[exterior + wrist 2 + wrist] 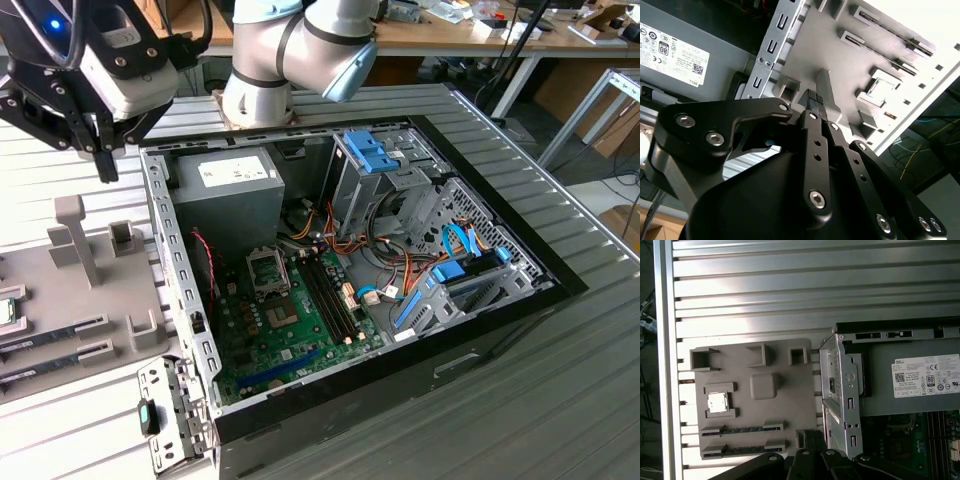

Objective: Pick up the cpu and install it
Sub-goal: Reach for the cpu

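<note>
1. White printed label [228, 172] on top of the grey power supply box [225, 205] in the exterior view; too small there to make out.
2. Same label [672, 52] in the second wrist view, turned upside down; black small print, a square code patch, round approval marks.
3. Same label [927, 376] in the first wrist view, upright; square code patch at one end, a row of round marks at the other.

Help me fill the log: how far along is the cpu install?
Nothing is done yet: the cpu lies in its grey tray pocket outside the case. The gripper hangs empty above the tray's edge, fingers shut. Pickup and install both remain.
</note>
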You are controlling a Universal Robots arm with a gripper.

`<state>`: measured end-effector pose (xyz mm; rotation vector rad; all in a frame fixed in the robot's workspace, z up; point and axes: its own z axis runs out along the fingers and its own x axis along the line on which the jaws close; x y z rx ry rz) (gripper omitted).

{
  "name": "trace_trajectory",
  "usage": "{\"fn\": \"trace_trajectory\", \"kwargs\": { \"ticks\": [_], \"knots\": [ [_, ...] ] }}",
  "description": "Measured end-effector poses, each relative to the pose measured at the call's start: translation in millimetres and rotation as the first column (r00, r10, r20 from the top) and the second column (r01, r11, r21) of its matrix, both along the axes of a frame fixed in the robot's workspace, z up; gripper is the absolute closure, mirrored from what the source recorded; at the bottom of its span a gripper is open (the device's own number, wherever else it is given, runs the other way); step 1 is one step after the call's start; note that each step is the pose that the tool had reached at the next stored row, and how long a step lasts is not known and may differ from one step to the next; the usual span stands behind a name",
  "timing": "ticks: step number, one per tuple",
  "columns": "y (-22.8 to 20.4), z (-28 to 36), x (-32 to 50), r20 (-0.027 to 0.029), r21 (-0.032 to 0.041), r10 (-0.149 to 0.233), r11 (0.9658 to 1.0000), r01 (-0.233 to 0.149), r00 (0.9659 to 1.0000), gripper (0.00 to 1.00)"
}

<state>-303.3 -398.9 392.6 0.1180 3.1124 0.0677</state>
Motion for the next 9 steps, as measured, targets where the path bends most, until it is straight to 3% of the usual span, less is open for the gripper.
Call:
{"fn": "trace_trajectory", "kwargs": {
  "ticks": [9],
  "knots": [
    [0.0,-0.9,-0.5,-0.0001,-0.0001,0.000,1.0000,0.000,1.0000,0.89]
  ]
}}
